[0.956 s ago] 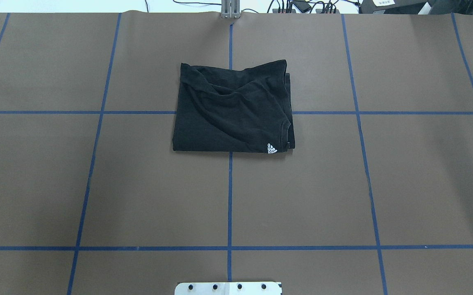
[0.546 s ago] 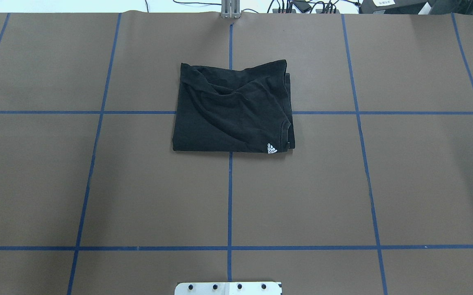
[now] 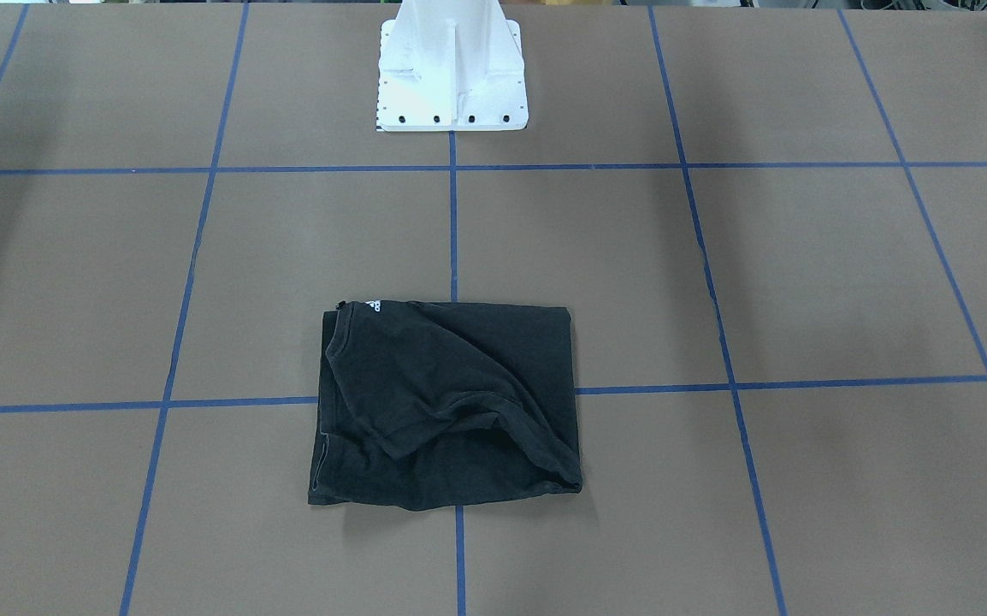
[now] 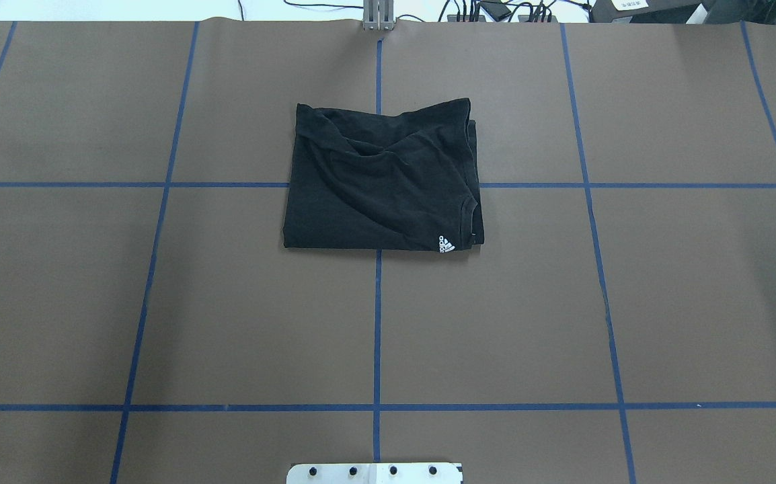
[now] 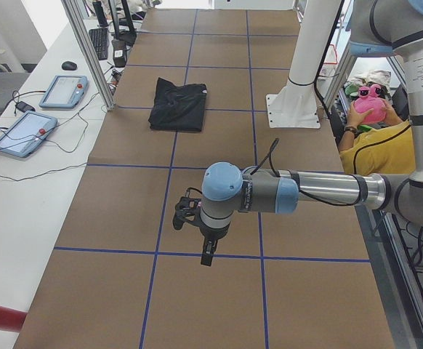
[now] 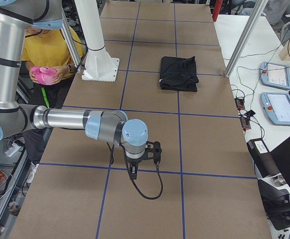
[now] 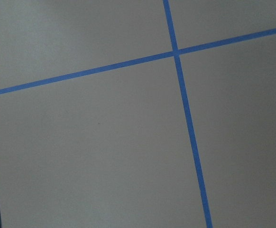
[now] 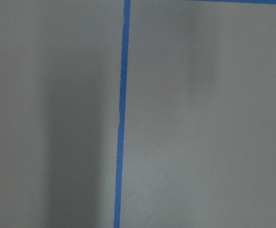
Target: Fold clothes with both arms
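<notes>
A brown paper-covered table (image 4: 159, 302), marked into squares by blue tape lines (image 4: 376, 323), fills every view. The white bolted mounting pedestal (image 3: 451, 77) stands at the robot's edge. The black short-sleeved T-shirt (image 4: 381, 181) lies over the middle tape crossing, on the far side of the table from the pedestal. It is folded into 1 compact rectangle. A small white logo (image 4: 446, 243) shows at the corner nearest the robot, on its right. The top layer is rumpled, with a raised crease running diagonally across it.

The left arm's black 2-finger gripper (image 5: 188, 216) hangs over bare table toward its own end, well apart from the shirt. The right arm's black 2-finger gripper (image 6: 153, 150) does likewise at the opposite end. Both show only in the side views, so I cannot tell whether either is open or closed. The 2 wrist cameras see only paper and tape.

Judged from this, the folding looks essentially done, since no sleeve or hem trails past the rectangle. At most, smoothing the crease and squaring the edges may be left.
</notes>
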You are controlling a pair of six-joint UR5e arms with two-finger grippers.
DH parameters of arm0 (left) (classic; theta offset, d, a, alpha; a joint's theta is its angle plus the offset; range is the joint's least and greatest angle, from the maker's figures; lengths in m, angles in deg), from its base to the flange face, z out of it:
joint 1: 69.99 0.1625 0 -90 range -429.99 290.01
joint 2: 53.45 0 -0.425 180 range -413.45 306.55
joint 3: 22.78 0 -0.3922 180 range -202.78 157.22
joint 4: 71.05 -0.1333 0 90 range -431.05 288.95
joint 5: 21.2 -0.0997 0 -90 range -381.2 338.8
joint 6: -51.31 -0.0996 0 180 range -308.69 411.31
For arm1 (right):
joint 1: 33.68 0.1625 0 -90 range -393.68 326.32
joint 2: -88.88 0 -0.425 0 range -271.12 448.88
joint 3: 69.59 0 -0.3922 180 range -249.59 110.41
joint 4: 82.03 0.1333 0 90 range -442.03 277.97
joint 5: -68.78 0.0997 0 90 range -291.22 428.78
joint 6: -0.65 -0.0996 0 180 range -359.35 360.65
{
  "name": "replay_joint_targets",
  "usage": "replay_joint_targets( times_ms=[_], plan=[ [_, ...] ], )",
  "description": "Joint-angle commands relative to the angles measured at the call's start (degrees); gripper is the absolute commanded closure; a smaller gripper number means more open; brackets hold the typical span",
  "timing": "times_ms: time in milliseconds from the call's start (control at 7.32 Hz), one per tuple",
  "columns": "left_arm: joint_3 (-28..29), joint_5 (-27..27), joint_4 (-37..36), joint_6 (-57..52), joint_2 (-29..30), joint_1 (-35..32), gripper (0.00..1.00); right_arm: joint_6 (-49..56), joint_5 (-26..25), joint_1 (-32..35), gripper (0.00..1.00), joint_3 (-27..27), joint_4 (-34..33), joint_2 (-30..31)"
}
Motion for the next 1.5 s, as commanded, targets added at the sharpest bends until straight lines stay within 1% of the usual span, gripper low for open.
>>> replay_joint_targets(
  times_ms=[0,137,273,1230,1366],
  plan=[
    [-0.33,0.07,0.01,0.04,0.07,0.0,0.0,-7.94,-1.04,-3.87,0.0,-0.06,5.38,0.01],
    [-0.33,0.07,-0.07,0.12,0.15,0.0,0.0,-7.73,-1.75,-3.89,0.0,-0.06,7.4,0.79],
    [0.45,-0.1,-0.33,0.21,0.5,0.09,0.0,-7.73,-2.01,-3.89,0.0,-0.06,7.95,1.23],
    [0.46,-0.1,0.19,-0.14,0.77,0.18,0.0,-7.82,-1.75,-3.89,0.0,0.29,7.95,2.9],
    [0.72,-0.01,1.15,-0.14,0.77,0.27,0.0,-7.73,-1.93,-3.8,0.0,0.2,8.04,2.91]
  ],
)
